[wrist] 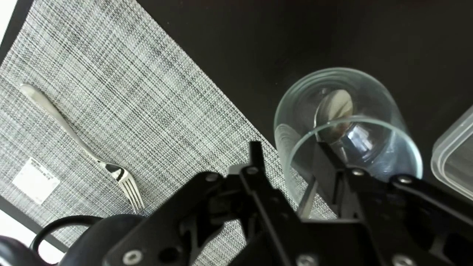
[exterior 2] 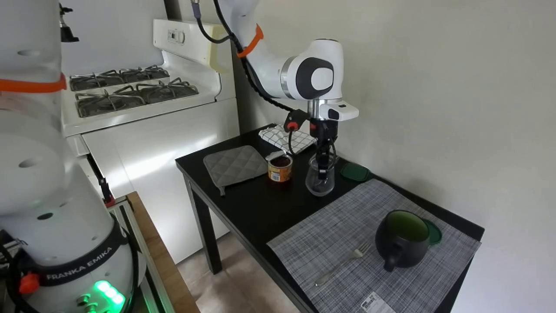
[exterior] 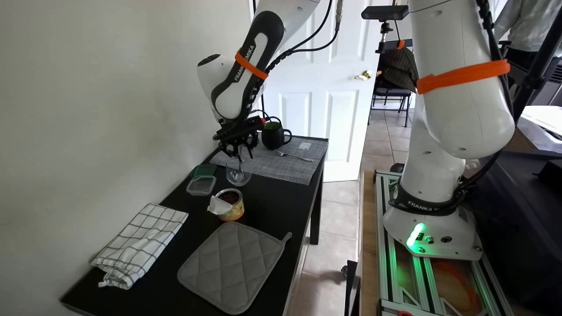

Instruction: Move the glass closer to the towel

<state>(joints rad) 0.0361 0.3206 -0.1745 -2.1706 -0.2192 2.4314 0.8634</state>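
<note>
The clear glass point(exterior: 237, 177) stands upright on the black table at the edge of the grey placemat, also in an exterior view point(exterior 2: 319, 188) and the wrist view point(wrist: 399, 151). A metal spoon point(wrist: 339, 104) leans inside it. The white checked towel point(exterior: 142, 243) lies folded along the wall side at the table's far end from the placemat, also in an exterior view point(exterior 2: 289, 138). My gripper point(wrist: 291, 153) is open at the glass, also in both exterior views point(exterior: 245, 157) point(exterior 2: 323, 173). One finger reaches inside the rim; the other is outside, with the near glass wall between them.
An opened can point(exterior: 231, 206) stands between the glass and a grey quilted pot holder point(exterior: 232, 265). A clear plastic container point(exterior: 201, 185) and green lid point(exterior 2: 355, 172) lie by the wall. A black mug point(exterior 2: 402, 239) and fork point(exterior 2: 343, 264) are on the placemat point(exterior 2: 330, 230).
</note>
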